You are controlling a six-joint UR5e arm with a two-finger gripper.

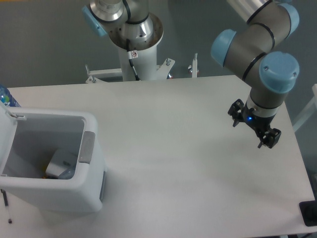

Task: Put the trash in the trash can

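White desk (173,163) fills the view from the near edge back to a grey wall. Nearest, at the left, stands the bin (74,193) with its lid (6,134) swung open; inside lies trash (62,166), a pale crumpled piece beside a bit of clear plastic. Farther back on the right, the end effector (252,130) hangs above the desk, fingers spread apart and holding nothing. Behind the bin's far left corner peeks a blue bottle (7,96). Beyond stands the arm's base (136,54).
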